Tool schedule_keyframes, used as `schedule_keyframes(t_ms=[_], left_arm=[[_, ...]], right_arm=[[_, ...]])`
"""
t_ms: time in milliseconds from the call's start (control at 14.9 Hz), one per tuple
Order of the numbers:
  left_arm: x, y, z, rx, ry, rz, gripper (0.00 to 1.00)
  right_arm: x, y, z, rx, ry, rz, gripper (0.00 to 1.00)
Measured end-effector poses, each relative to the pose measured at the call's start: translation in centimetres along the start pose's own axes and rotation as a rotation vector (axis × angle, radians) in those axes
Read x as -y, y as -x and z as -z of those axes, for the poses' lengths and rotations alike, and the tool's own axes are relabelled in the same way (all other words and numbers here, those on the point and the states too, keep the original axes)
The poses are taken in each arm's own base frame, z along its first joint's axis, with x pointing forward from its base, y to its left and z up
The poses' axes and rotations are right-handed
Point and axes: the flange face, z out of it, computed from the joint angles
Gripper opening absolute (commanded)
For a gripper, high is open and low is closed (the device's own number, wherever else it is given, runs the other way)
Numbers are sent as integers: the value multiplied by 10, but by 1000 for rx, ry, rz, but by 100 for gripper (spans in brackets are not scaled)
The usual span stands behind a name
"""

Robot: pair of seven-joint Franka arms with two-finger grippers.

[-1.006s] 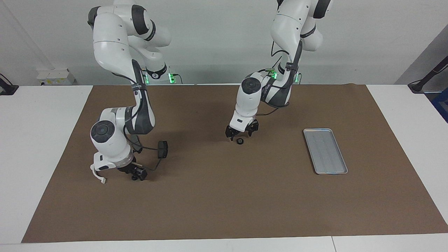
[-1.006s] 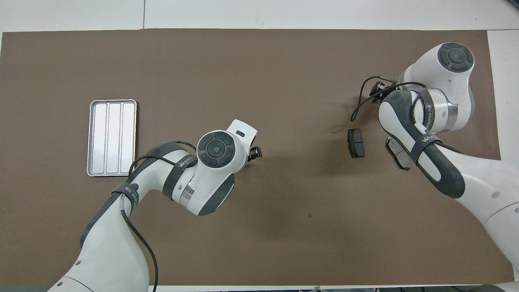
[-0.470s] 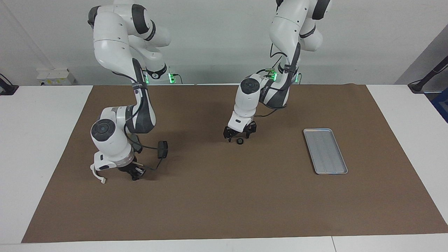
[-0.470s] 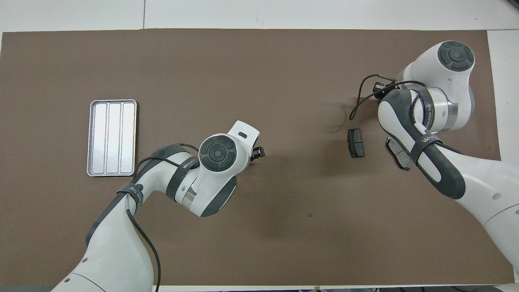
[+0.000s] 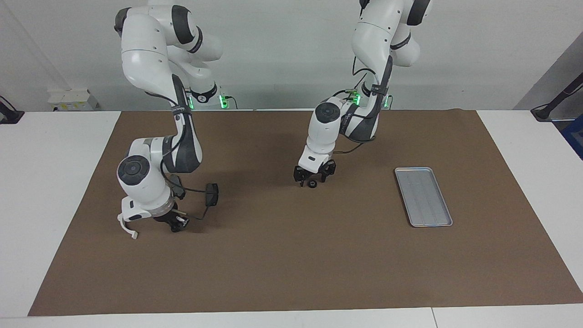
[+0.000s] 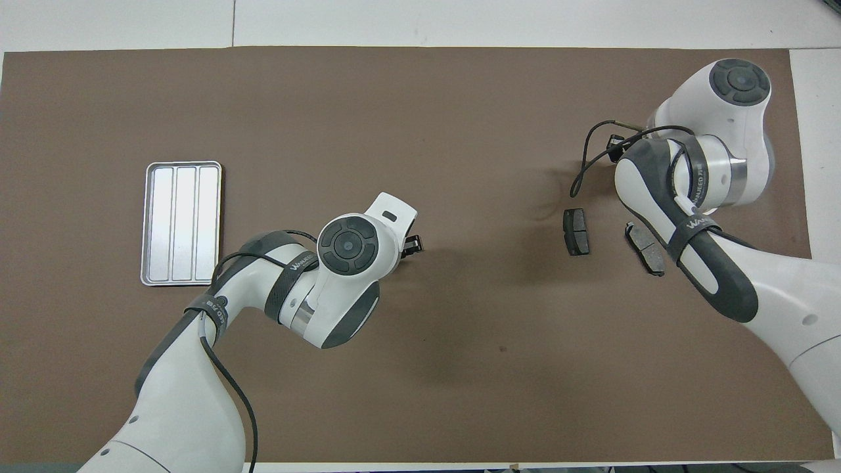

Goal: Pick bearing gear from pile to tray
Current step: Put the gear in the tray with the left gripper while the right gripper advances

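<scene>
The left gripper (image 5: pixel 313 178) is seen low over the brown mat (image 5: pixel 291 255), near the middle of the table. A small black round piece (image 5: pixel 312 184) lies on the mat directly below it, between the two spread fingers. The fingers are apart, but whether they already touch the piece cannot be told. In the overhead view this gripper is mostly covered by its own wrist.

The right gripper (image 5: pixel 175 225) is down at the mat toward the right arm's end of the table, among the pile. Its fingers are partly closed. Something small and dark is seen at the fingertips, but what it is, and whether it is gripped, cannot be told. A white curved arc (image 5: pixel 126 228) lies on the mat just beside this gripper.

Two dark grey brake pads are seen on the mat: one brake pad (image 6: pixel 577 231) lies in the open, and the second brake pad (image 6: pixel 644 248) lies just beside the right arm's forearm.

The tray (image 5: pixel 423 196) rests flat on the mat toward the left arm's end of the table, well apart from both grippers. Nothing is seen in it.
</scene>
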Motion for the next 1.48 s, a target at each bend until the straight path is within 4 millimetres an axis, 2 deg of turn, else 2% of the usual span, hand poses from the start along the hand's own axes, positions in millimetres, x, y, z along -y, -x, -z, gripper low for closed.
schedule_keyframes(t_ms=[67, 268, 470, 537, 604, 671, 738, 872, 939, 1006, 1073, 1141, 1208, 1275, 1342, 1476], left_arm=[[0, -1, 1, -3, 0, -1, 0], [0, -4, 7, -11, 6, 2, 0], [-1, -11, 15, -8, -2, 8, 0], [1, -21, 26, 8, -26, 21, 0], [6, -37, 45, 25, -51, 28, 0], [19, -60, 77, 37, -68, 13, 0], [44, -85, 117, 43, -78, -16, 0], [124, -123, 195, 45, -84, -86, 0], [172, -135, 223, 49, -87, -127, 0], [217, -145, 240, 53, -88, -167, 0], [260, -154, 247, 57, -88, -206, 0], [302, -162, 244, 67, -87, -245, 0], [337, -168, 235, 71, -82, -273, 0], [364, -171, 222, 63, -78, -291, 0], [378, -171, 205, 44, -77, -303, 0], [379, -164, 164, 11, -77, -318, 0]], right_arm=[[-2, -2, 16, 9, 16, 33, 0], [-7, 5, 73, 20, 31, 96, 0], [1, 31, 126, 17, 35, 129, 0], [7, 42, 142, 15, 30, 144, 0], [16, 54, 156, 17, 20, 156, 0], [26, 67, 170, 20, 7, 149, 0], [38, 80, 181, 21, -2, 126, 0], [74, 112, 197, 21, -19, 59, 0], [96, 131, 202, 22, -28, 7, 0], [120, 150, 204, 28, -39, -54, 0], [144, 171, 206, 32, -52, -116, 0], [168, 193, 209, 29, -66, -172, 0], [191, 216, 210, 23, -81, -219, 0], [214, 240, 209, 16, -98, -260, 0], [236, 263, 205, 11, -114, -293, 0], [275, 300, 185, 8, -141, -339, 0]])
